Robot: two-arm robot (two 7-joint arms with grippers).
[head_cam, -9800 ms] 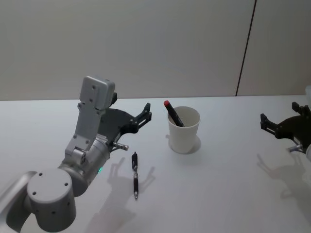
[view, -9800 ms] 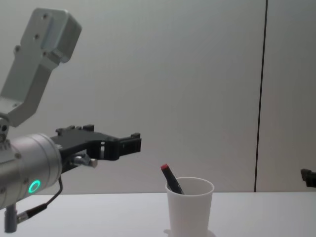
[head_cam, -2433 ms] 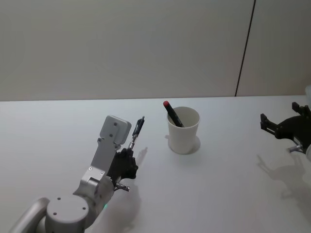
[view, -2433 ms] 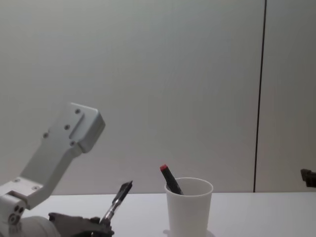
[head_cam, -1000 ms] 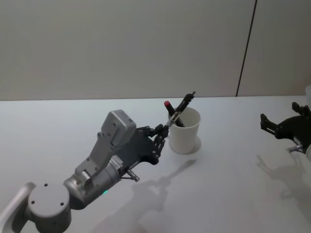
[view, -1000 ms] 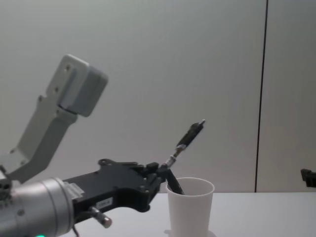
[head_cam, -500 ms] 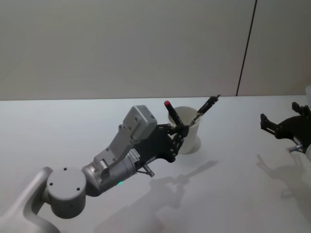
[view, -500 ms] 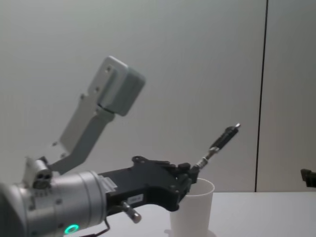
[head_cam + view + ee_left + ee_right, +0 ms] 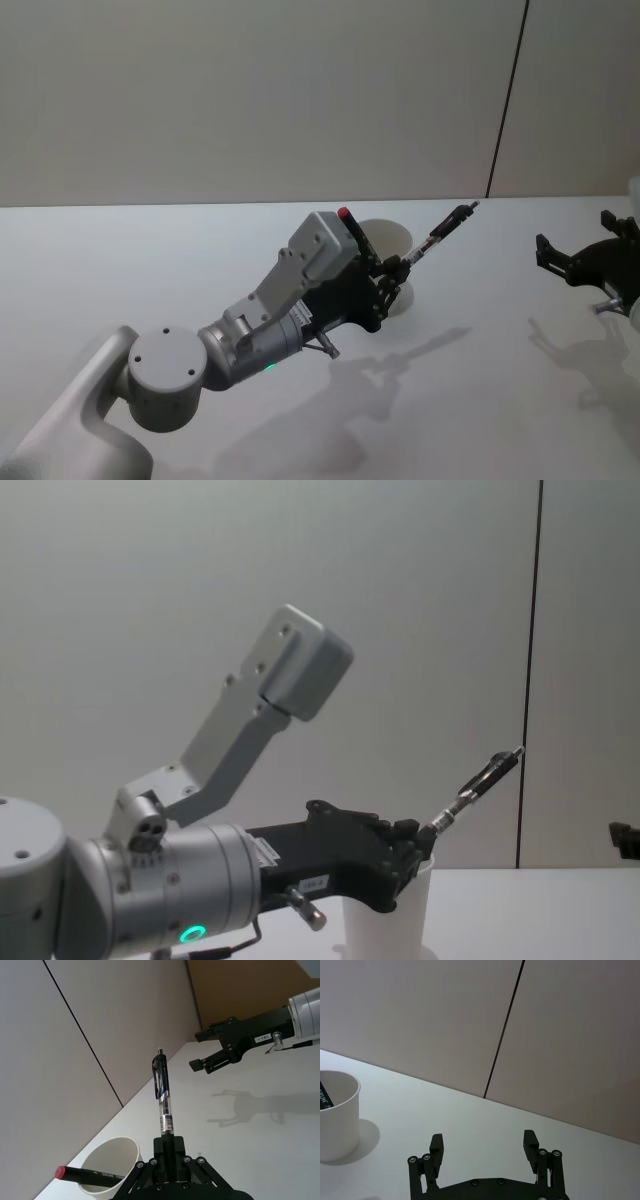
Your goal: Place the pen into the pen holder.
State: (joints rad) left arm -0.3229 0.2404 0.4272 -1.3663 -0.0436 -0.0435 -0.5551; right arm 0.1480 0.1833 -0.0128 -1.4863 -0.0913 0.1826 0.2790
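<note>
White pen holder (image 9: 390, 235) half behind left end effector (image 9: 391, 269) pinching pen (image 9: 441, 232); right end effector (image 9: 483, 1140) spread.

Left arm (image 9: 165, 385) in brushed silver-grey, built of round capped joints with small dark screw holes, lit by a green ring (image 9: 190, 935) near the wrist. Boxy pale-grey housing (image 9: 300, 660) on an angled bracket, dotted with small screw holes. Left gripper (image 9: 390, 268) in matte black, made of flat linked plates pinned with silver screws, marked with a small white label (image 9: 315, 882) and fitted with a silver stud (image 9: 305, 910). Right gripper (image 9: 542, 253) in the same black, with 2 blocky fingertips (image 9: 437, 1142), a white label and a silver plug.
</note>
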